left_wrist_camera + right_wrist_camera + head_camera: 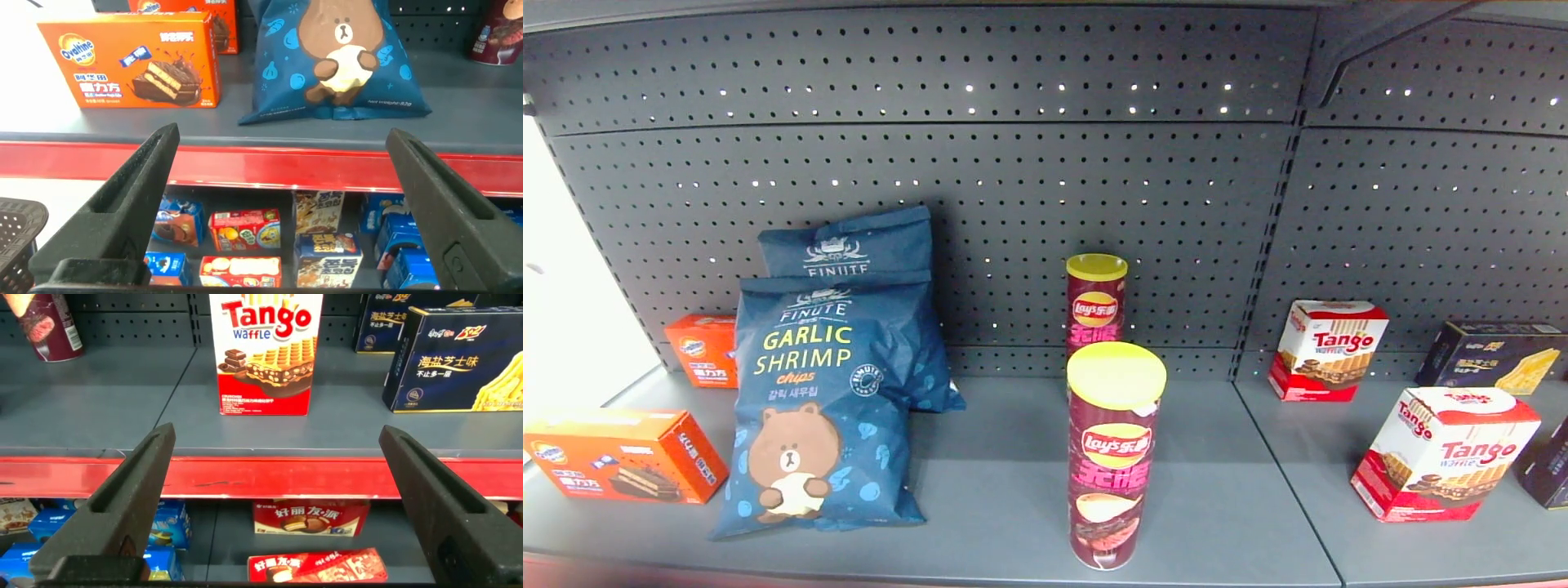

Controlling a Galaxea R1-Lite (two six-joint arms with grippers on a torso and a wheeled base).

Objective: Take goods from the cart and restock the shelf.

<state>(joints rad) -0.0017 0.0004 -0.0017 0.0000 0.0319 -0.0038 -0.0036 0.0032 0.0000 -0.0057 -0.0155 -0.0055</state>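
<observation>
Both wide and empty, my left hand (282, 135) faces the bag (335, 57) at the shelf's (996, 482) front edge, my right hand (277, 431) the waffle box (265, 351); upright can (1115, 457) stands between them.

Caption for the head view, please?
Grey shelf holding orange cake boxes, blue chip bags, two chip cans and waffle boxes.

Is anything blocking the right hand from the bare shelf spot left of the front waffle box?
Nothing visible does. The right hand hangs open and empty before the red shelf edge, and the grey shelf between the front chip can and the front waffle box lies bare.
</observation>
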